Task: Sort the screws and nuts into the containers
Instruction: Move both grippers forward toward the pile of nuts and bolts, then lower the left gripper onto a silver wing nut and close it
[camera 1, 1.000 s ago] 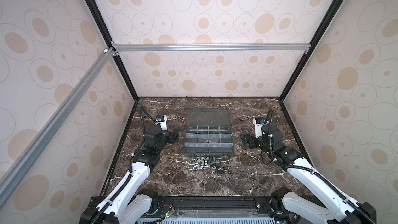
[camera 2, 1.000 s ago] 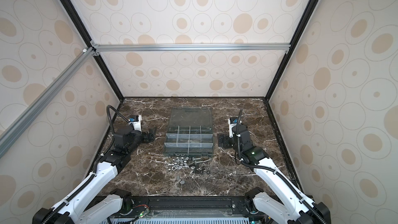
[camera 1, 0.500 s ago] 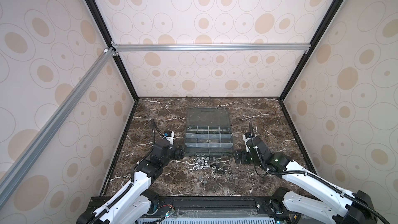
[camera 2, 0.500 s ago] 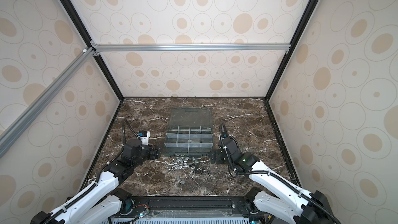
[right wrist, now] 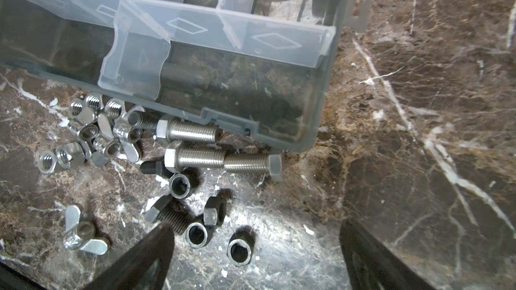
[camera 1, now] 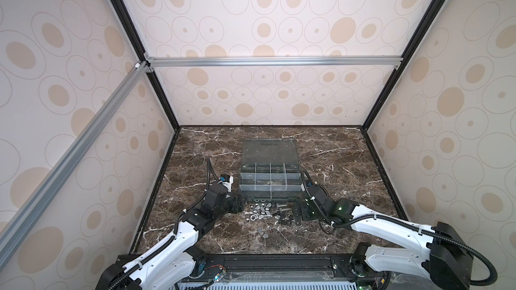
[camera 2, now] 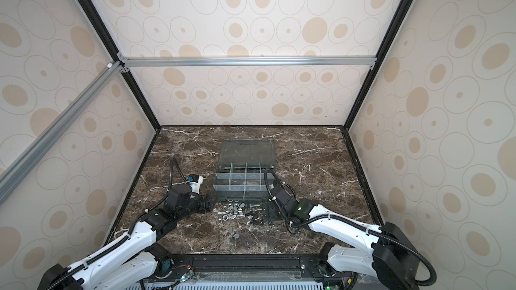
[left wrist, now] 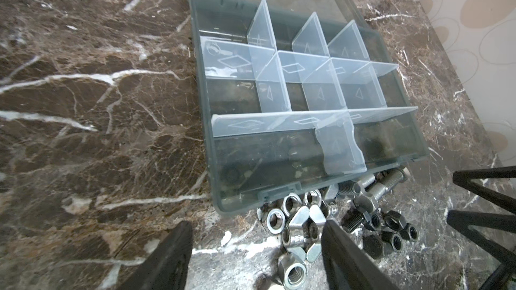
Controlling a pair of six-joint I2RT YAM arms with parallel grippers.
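Screws [right wrist: 192,131] and nuts [right wrist: 86,132] lay heaped on the desk [camera 1: 335,232] between the containers [left wrist: 251,132] and its front edge, while the left gripper [left wrist: 255,227] and right gripper [right wrist: 255,225], both spread and empty, flanked them in the picking step, which next seemingly needed closing on one piece.

Cream wall panels [camera 1: 265,9] printed with beige ovals and thin grey rings enclose a dark brown marble worktop [camera 1: 335,163] veined with white. Black corner posts [camera 1: 128,23] and silver aluminium rails [camera 1: 279,61] frame the evenly lit enclosure.
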